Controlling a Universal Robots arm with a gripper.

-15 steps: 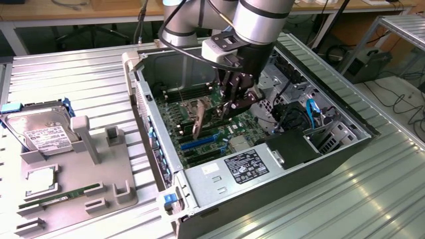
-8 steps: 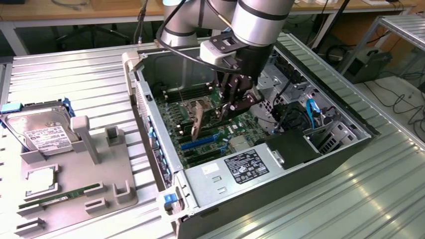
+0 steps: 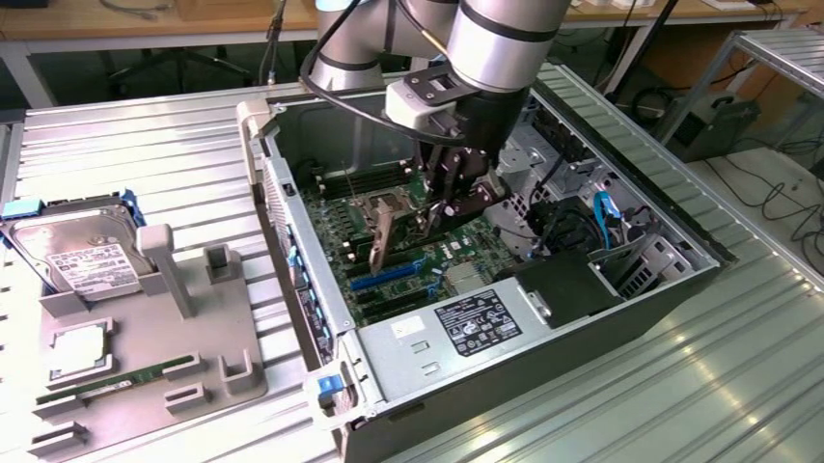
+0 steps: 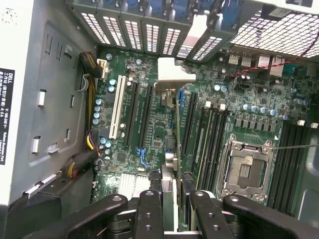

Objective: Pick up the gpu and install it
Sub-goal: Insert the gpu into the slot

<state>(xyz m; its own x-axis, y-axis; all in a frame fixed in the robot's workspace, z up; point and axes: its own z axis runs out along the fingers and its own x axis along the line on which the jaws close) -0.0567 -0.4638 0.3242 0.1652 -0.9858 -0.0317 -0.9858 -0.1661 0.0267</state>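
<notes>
The arm [image 3: 496, 39] reaches steeply down, its gripper [image 3: 445, 214] clamped edge-on around a card.

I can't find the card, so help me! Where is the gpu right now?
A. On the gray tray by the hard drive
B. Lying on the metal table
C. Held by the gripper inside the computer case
C: in the wrist view the gpu stands edge-on between the fingers of the gripper, above the motherboard inside the computer case.
</notes>
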